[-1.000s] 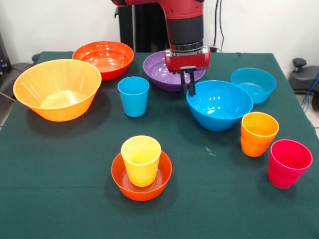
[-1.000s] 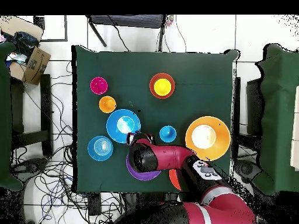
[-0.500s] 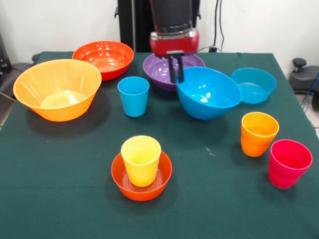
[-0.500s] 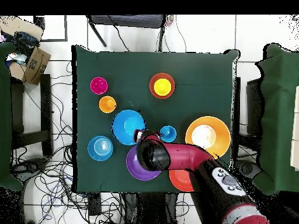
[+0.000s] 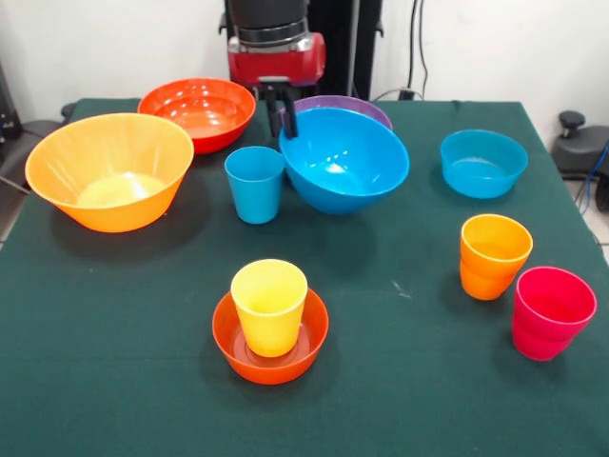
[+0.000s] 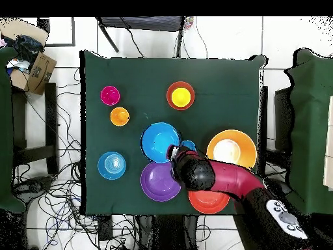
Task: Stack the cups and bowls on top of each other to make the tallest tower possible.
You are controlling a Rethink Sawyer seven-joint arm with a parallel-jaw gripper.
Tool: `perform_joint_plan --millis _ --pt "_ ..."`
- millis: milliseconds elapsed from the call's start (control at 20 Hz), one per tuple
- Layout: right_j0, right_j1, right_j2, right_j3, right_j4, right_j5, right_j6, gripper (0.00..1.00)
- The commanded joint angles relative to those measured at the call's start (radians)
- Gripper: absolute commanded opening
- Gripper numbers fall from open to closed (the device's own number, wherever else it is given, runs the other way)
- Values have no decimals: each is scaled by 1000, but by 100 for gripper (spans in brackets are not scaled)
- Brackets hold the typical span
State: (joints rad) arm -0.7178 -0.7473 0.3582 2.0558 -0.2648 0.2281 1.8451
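Front view: we see the jaws [image 5: 282, 112] pinching the rim of the large blue bowl [image 5: 344, 159], which hangs tilted above the desk [image 5: 400, 381], its mouth tipped toward the camera. The bowl hides most of the purple bowl [image 5: 347, 102] behind it, at its 12 o'clock. The blue cup [image 5: 254, 183] stands just beside the held bowl, at its 9 o'clock. Beyond the cup, at 10 o'clock, sits the medium red-orange bowl [image 5: 198, 112], with the light orange bowl [image 5: 109, 169] further out at 9. The teal bowl [image 5: 483, 162] sits at 3 o'clock, apart from the held one. Toward 5 o'clock, the orange cup [image 5: 493, 254] and the red cup [image 5: 551, 310] stand close together. Toward 7 o'clock, well apart, the yellow cup [image 5: 269, 305] stands upright inside the small red-orange bowl [image 5: 233, 347].

In the overhead view the arm [image 6: 224, 182] covers part of the blue cup and the medium red-orange bowl.
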Motion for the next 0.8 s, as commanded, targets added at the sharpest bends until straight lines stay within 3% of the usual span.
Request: perform_joint_plan --millis 50,500,800 --pt "-24 -33 144 -8 79 191 17 0" --pt "119 -138 67 -83 219 403 150 0" --pt "195 -159 26 -154 252 464 171 0"
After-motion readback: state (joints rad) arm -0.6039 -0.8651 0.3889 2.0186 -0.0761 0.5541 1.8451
